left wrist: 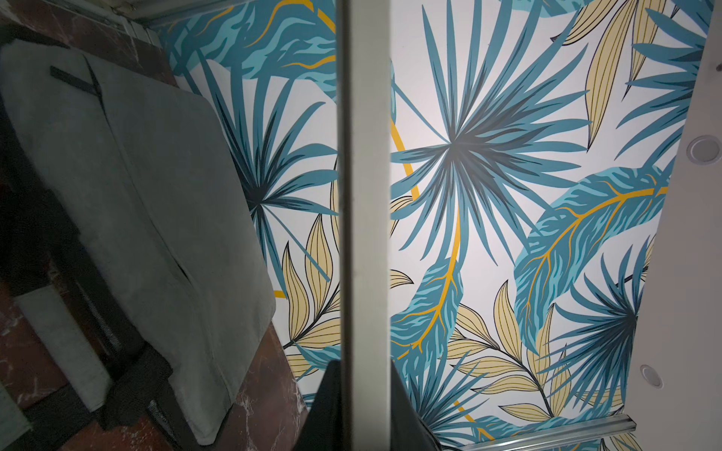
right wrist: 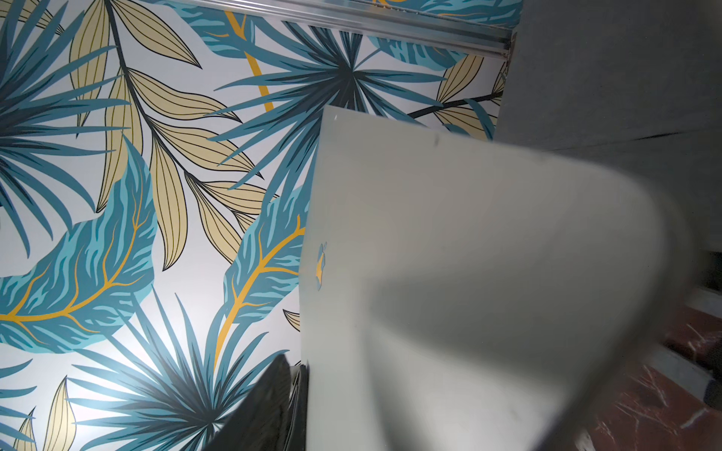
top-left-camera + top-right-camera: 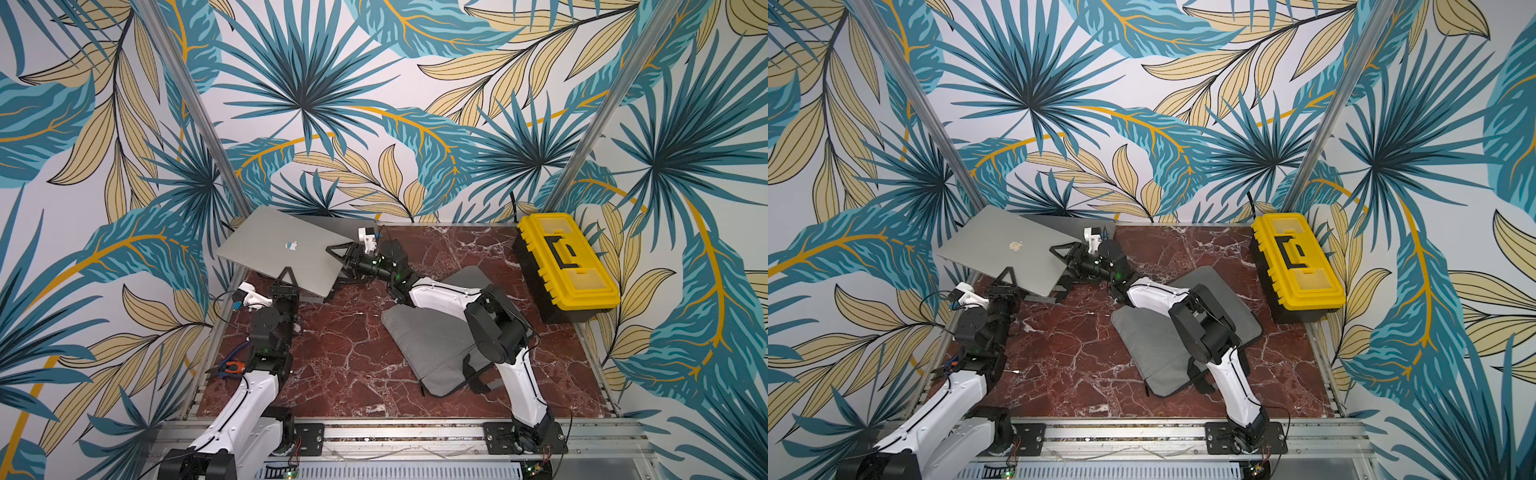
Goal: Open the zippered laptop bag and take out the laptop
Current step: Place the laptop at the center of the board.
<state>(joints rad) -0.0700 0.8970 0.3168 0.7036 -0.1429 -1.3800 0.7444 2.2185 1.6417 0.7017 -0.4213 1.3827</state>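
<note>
Only top views catch toolbox (image 3: 582, 286) (laptop (image 2: 469, 273) fills right wrist).

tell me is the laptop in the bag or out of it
Out. The silver laptop is raised, fully bare, over the table; the grey bag lies flat, apart from it.

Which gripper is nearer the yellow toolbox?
Right. The right gripper sits at the laptop's edge facing the toolbox; the left gripper holds its front edge, farther off.

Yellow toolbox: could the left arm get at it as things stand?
Probably not: its jaws are shut on the laptop, across the table from the toolbox, with the right arm and grey bag between.
</note>
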